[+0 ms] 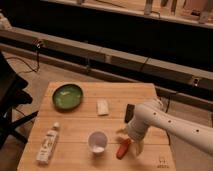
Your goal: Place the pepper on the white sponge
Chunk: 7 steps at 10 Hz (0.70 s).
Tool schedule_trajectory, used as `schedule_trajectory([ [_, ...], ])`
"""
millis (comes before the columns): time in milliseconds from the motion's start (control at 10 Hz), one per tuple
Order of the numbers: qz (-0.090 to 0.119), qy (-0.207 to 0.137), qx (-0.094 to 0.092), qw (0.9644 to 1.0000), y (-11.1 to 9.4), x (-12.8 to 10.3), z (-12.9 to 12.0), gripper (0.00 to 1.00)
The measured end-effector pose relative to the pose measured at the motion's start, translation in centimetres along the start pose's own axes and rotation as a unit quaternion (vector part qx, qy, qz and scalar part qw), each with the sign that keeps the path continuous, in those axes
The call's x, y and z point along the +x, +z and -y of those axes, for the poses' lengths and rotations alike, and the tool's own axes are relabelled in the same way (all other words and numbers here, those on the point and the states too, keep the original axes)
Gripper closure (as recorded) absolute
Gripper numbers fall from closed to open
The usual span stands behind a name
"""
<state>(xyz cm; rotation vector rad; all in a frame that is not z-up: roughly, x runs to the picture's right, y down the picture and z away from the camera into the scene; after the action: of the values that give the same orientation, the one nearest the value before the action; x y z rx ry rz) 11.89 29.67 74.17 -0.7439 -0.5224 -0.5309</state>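
Pepper (123, 148) lies on the wooden table (75, 125) near the front edge, right of centre, with its long axis running from front-left to back-right. It is well apart from the white sponge (102, 107), not on it. My arm (170, 122) reaches in from the right, low over the table's right side. My gripper (132, 140) is down at the table surface, right at the pepper's far end. It is parted wide, and it does not have hold of the pepper. A green plate (67, 96) sits at the back left, well clear of my arm. A white tube (48, 144) with a printed label lies flat at the front left. A white cup (97, 141) stands upright just left of the pepper, mouth up and pale inside; its contents are not readable. It stands roughly between the pepper and the sponge's side of the table. The sponge lies flat near the table's centre, behind the cup. A black bar (129, 112) lies right of the sponge, just beside my arm's lower end.
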Motion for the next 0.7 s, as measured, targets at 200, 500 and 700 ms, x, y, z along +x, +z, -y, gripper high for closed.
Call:
schedule_trajectory([
  [200,0.006,-0.004,-0.006,1.0,1.1,-0.8,-0.2,0.2],
  [500,0.016,0.0,-0.01,0.9998,2.7,-0.9,-0.4,0.33],
  [700,0.019,0.003,-0.012,0.9997,3.1,-1.0,-0.3,0.6],
])
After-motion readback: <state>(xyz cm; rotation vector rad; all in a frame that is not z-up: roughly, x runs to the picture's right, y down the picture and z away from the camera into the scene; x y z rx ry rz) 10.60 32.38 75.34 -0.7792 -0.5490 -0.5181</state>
